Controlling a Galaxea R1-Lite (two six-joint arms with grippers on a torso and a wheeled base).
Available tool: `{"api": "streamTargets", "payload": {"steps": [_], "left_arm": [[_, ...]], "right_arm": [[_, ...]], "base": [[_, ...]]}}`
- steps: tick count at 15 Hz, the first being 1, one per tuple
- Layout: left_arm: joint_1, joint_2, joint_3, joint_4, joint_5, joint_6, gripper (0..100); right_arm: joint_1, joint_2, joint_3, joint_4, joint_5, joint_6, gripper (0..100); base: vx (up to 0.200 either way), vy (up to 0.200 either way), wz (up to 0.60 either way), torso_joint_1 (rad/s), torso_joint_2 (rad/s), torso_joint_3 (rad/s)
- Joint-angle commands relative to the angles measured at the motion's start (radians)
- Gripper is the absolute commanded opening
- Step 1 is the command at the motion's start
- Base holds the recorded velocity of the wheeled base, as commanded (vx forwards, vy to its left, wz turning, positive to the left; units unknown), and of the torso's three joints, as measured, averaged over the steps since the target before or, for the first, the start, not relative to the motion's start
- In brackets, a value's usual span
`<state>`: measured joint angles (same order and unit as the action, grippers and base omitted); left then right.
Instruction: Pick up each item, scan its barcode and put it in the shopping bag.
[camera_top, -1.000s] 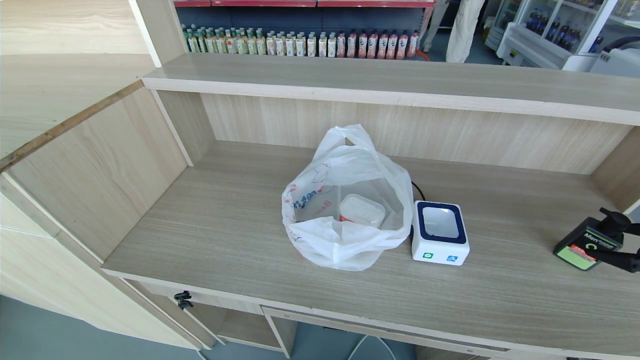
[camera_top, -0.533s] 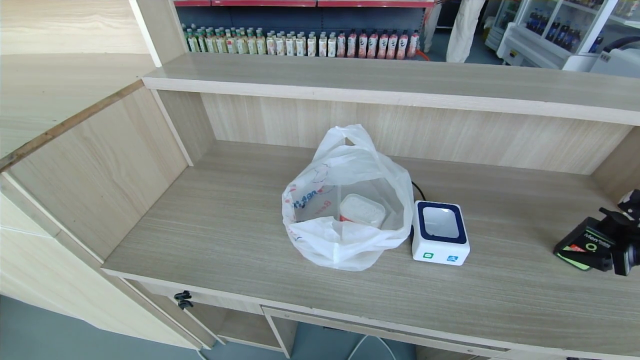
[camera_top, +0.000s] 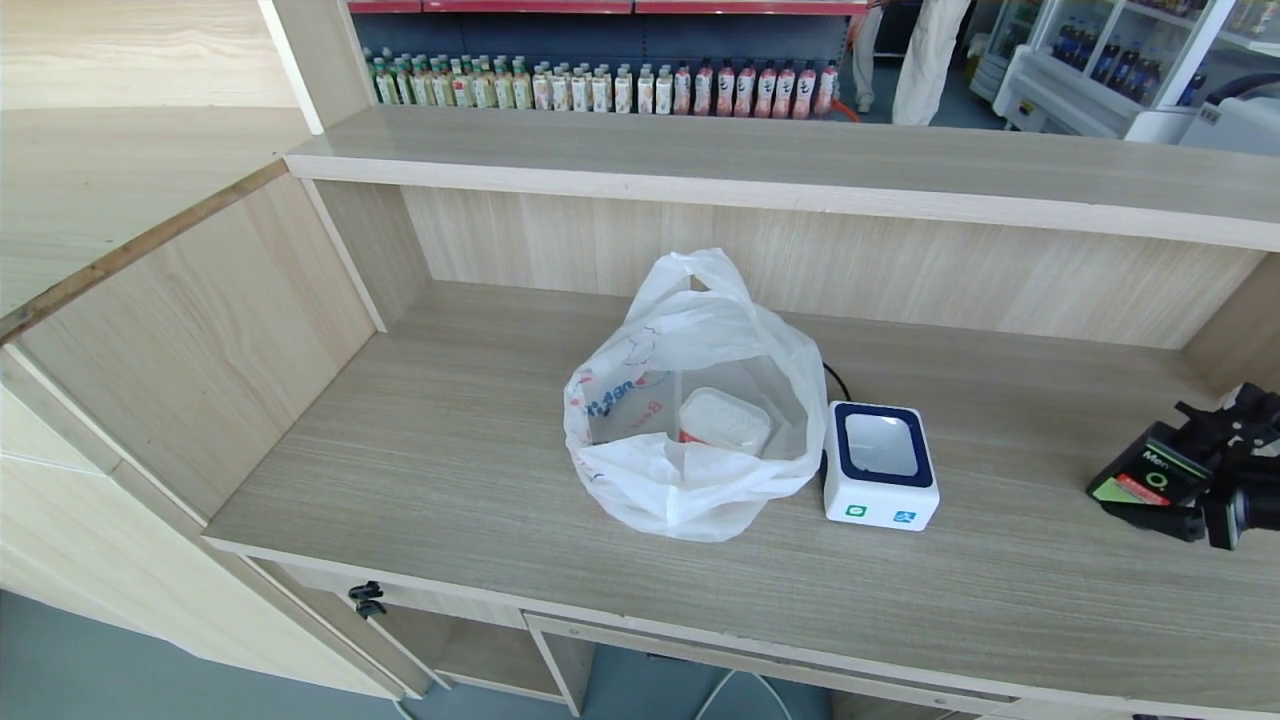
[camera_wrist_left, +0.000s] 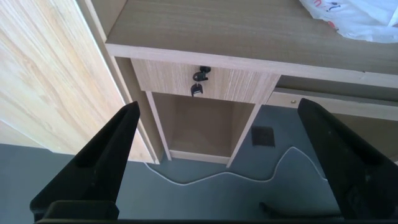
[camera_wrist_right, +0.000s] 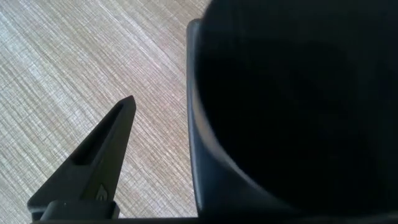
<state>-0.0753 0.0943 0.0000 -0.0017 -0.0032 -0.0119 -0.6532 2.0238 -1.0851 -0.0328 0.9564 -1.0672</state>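
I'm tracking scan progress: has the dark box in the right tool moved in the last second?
Yes. The dark box has shifted slightly left, toward the scanner.

a dark item (camera_wrist_right: 292, 93) close up, one black finger (camera_wrist_right: 93, 168) alongside, pale wood-grain counter (camera_wrist_right: 62, 56) beneath

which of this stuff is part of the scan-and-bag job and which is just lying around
Job: black box, barcode scanner, shopping bag, white tub inside it.
Just around: drink bottles on the back shelf, drawer key, drinks fridge.
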Motion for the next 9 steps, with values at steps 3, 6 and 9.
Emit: {"api": "streamTargets", "payload": {"steps": [3,6,9], "left_arm": [[0.000,0.001,0.000,-0.001,0.000,0.000,100],[0.000,0.001,0.000,-0.001,0.000,0.000,100],[0.000,0.001,0.000,0.000,0.000,0.000,100]], "right_arm": [[0.010,0.009,-0.010,-0.006,0.015,0.000,100],[0.012,0.016,-0.024,-0.006,0.019,0.001,100],[0.012,0.023,-0.036,-0.006,0.019,0.001,0]], "base": [[0.000,0.000,0.00,0.000,0.00,0.000],[0.000,0.000,0.00,0.000,0.00,0.000],[0.000,0.000,0.00,0.000,0.00,0.000]]}}
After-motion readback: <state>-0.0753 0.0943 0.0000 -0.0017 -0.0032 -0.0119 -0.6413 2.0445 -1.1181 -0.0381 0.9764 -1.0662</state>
